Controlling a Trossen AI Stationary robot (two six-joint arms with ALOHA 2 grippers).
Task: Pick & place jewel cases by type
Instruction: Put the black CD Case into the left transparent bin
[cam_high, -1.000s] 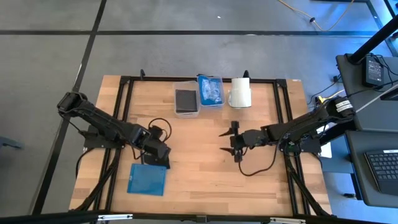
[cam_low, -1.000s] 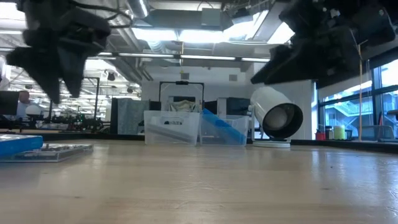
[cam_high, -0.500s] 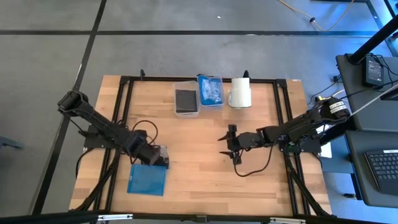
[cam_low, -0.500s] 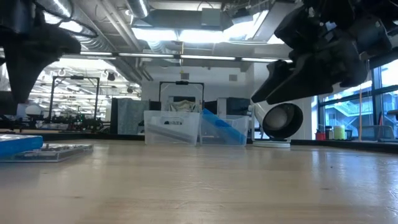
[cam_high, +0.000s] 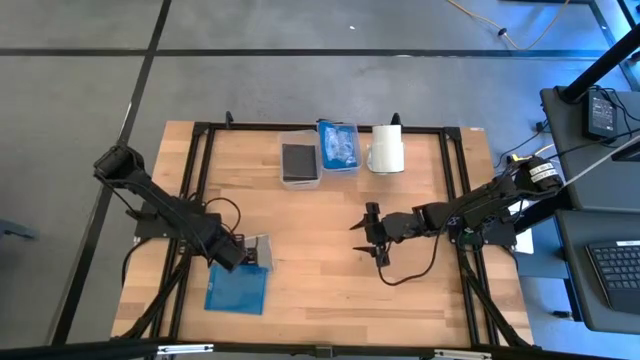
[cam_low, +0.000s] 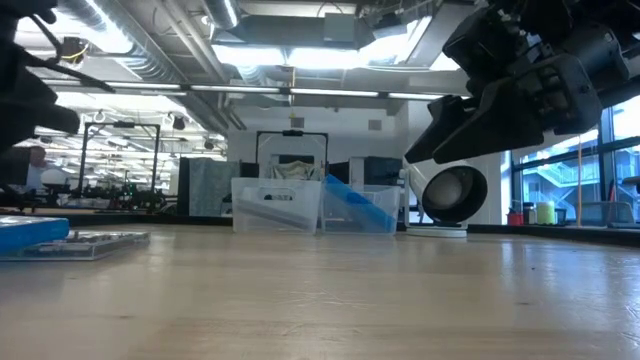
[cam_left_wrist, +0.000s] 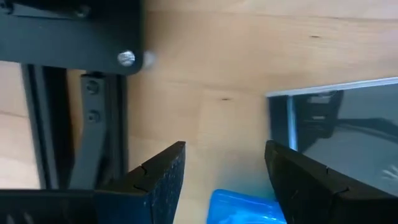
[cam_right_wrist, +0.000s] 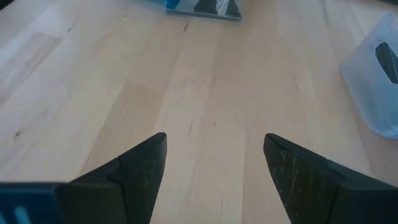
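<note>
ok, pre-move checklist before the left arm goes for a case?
1. Left gripper open and empty: ok, fingers apart with table and the blue case's edge between them.
2. Targets reachable: ok, the blue jewel case and the clear jewel case lie flat on the table by the left gripper.
3. Fingers astride a case: not ok, the blue case's edge only just shows between them in the left wrist view.
4. Right gripper out of the way: ok, open at mid-table, apart from both cases.
5. Bins at the far edge: ok, the dark-case bin and the blue-case bin stand side by side.
6. Count of cases inside each bin: cannot tell.
</note>
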